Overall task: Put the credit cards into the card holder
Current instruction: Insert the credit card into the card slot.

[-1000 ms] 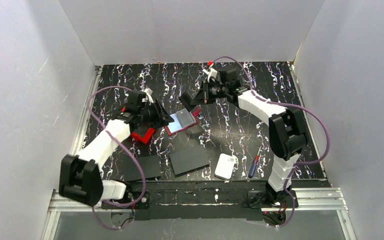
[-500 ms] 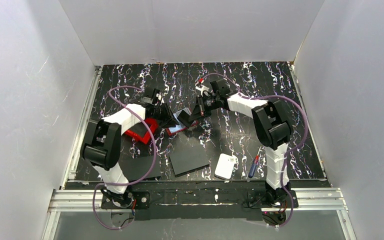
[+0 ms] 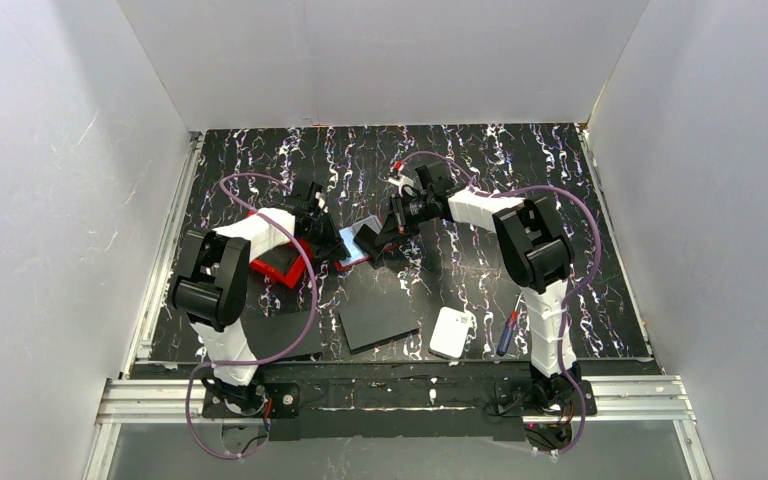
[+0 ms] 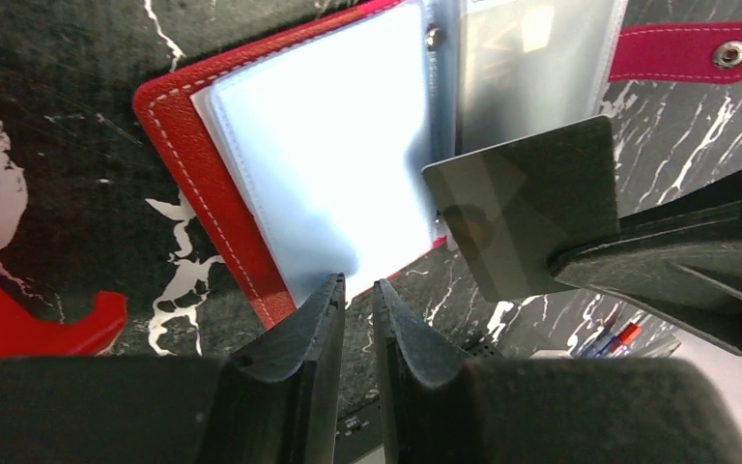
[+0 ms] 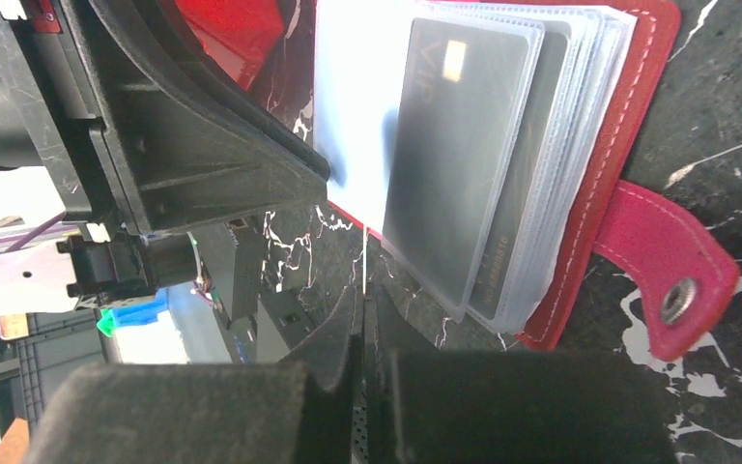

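Note:
The card holder (image 3: 357,252) lies open on the table, red cover (image 4: 237,217) down, with clear sleeves and a snap strap (image 5: 671,280). Grey credit cards (image 5: 454,145) sit in its sleeves. My right gripper (image 3: 381,231) is shut on one grey credit card (image 4: 531,208), seen edge-on in the right wrist view (image 5: 364,253), and holds it just over the holder's near edge. My left gripper (image 4: 356,283) is nearly shut, a narrow gap and nothing between the fingers. Its tips rest at the edge of the holder's left sleeve (image 5: 348,116).
A bright red bin (image 3: 280,262) stands just left of the holder, under my left arm. Two black sheets (image 3: 378,320) (image 3: 285,336) lie nearer the front. A white rounded pad (image 3: 452,332) and a screwdriver (image 3: 507,332) lie front right.
Both grippers have come in and down onto the holder. The right one brought its card from the back to the holder's edge. The left one moved slightly to the front at the holder's left side.

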Available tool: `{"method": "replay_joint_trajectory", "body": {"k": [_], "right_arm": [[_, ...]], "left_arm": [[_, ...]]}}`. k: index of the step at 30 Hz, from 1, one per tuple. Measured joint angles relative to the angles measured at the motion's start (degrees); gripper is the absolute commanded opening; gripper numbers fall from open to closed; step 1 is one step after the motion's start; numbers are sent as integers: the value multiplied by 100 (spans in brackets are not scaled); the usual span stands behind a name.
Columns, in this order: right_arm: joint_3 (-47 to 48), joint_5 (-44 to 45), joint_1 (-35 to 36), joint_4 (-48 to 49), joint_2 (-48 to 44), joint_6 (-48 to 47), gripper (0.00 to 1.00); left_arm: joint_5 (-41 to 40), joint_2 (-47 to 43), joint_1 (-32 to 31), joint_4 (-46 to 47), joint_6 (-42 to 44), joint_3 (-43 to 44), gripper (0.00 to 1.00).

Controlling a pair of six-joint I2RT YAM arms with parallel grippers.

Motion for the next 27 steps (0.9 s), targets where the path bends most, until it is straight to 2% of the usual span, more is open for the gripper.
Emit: {"method": "replay_joint_trajectory", "body": {"k": [27], "right_arm": [[11,529,84,92,150,145,1]], "left_arm": [[-220,-115,2,328,47,-390,7]]}}
